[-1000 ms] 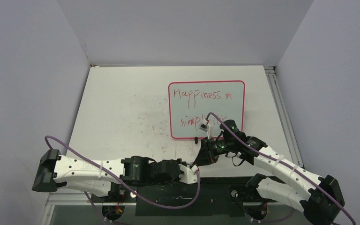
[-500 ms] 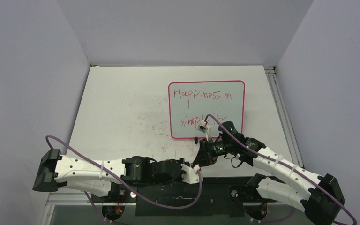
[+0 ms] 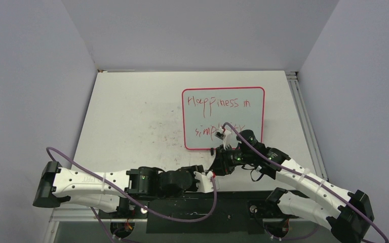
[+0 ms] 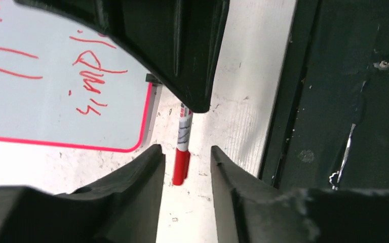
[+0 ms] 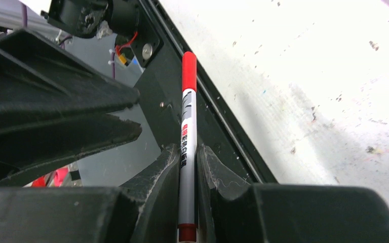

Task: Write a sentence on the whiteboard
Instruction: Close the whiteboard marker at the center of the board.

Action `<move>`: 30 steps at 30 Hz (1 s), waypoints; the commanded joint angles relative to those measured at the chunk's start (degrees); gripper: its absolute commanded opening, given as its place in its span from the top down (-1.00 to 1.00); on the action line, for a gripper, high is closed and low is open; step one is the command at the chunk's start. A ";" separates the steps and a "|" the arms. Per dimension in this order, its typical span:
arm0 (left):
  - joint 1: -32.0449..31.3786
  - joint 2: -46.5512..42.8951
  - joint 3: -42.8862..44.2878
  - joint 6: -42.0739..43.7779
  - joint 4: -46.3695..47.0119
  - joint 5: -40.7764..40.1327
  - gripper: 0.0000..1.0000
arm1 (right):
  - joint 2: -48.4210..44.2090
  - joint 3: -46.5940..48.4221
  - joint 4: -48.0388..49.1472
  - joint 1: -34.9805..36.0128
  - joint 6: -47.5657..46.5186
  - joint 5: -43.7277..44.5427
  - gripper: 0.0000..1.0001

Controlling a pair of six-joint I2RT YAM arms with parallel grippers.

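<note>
1. The whiteboard (image 3: 250, 116) lies flat on the surface (image 3: 131, 111), just off its middle toward 2 o'clock.
2. The sentence (image 3: 218, 103) fills the board in two lines. The upper reads "Happiness in". The lower starts "simpl", and the right arm hides what follows.
3. The left arm lies low along the near edge, stretched from 9 o'clock toward 3. Its hand (image 4: 185, 150) ends short of the board's 6 o'clock rim.
4. The right arm folds in from the 4 o'clock corner and reaches toward 10 o'clock. Its hand (image 5: 187, 149) meets the left one there.
5. The right hand is clamped on the marker (image 5: 187, 131), both fingers pressed against the barrel.
6. In the right wrist view the cap (image 5: 189, 63) points to 12 o'clock.
7. The left hand stands narrowly apart, its two fingers stopping short of the cap, touching nothing.
8. Board: smooth, pale grey-white, rectangular with rounded corners and a thin pink-red rim.
9. Marker: a slim white barrel with dark print and a glossy red cap.
10. Fingers: matte black with a rough grain.
11. Surface: white and scuffed, with faint red smudges (image 3: 169, 136).
12. Count: one board, one marker, two arms, two fingers on each hand, and one purple cable per arm.
</note>
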 commanded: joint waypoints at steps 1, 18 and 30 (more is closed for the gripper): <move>1.18 -2.75 3.89 -4.18 -2.17 -3.79 0.14 | -3.32 0.33 6.04 0.13 1.82 5.43 0.89; 36.64 -18.36 -0.97 -45.85 12.26 19.84 -0.61 | -9.01 -4.73 40.00 -8.68 19.49 -1.43 0.89; 44.23 -20.55 -8.98 -61.71 29.62 34.18 -0.60 | -6.72 -3.48 48.84 -8.23 24.79 -9.13 0.89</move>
